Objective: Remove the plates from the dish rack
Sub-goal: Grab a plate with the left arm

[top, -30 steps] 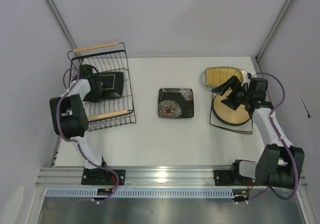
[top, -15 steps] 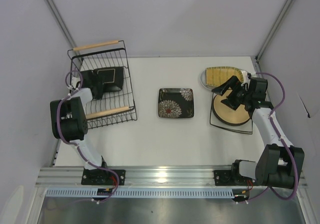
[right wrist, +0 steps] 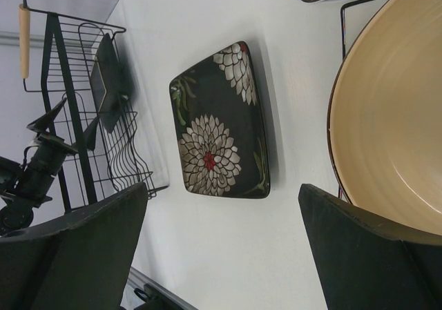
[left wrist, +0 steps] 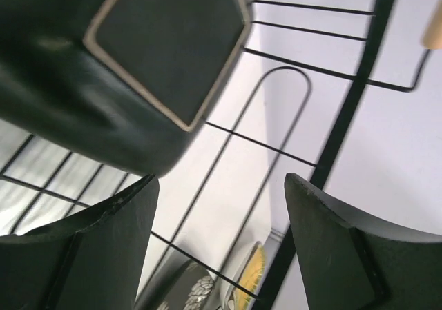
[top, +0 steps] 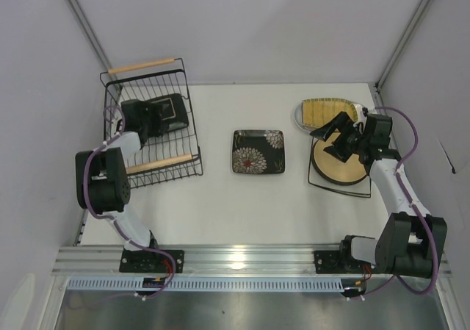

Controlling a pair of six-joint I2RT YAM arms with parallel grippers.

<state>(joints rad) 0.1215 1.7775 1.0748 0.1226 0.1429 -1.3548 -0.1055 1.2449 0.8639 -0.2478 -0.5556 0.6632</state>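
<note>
- The dish rack (top: pixel 147 150) stands at the left edge of the worktop (top: pixel 235 212), close to the grey side wall. It sits a little askew to the worktop edge.
- It is a black wire basket with deep grid sides and a light wooden bar handle (top: pixel 160 165) on the near end and on the far end.
- One dark plate (top: pixel 165 112) is in the far half of the rack. It is square with rounded corners and a thin pale line around the centre, and it leans tilted.
- The left gripper (left wrist: pixel 221 182) reaches into the rack just beside this plate. Its jaws stand wide, with only wires and white worktop between them.
- A strip of bare worktop lies between the rack and the floral plate (top: pixel 258 151), which lies flat in the middle. This plate is square and glossy black with white flowers.
- To the right lies the tan plate (top: pixel 345 170), round and smooth with a dark rim, near the right wall.
- Behind it the mustard plate (top: pixel 327 111), ribbed and rectangular, rests on a pale round plate (top: pixel 301 117).
- The right gripper (right wrist: pixel 222 189) hovers over the far left edge of the tan plate, with its jaws wide and holding nothing.
</note>
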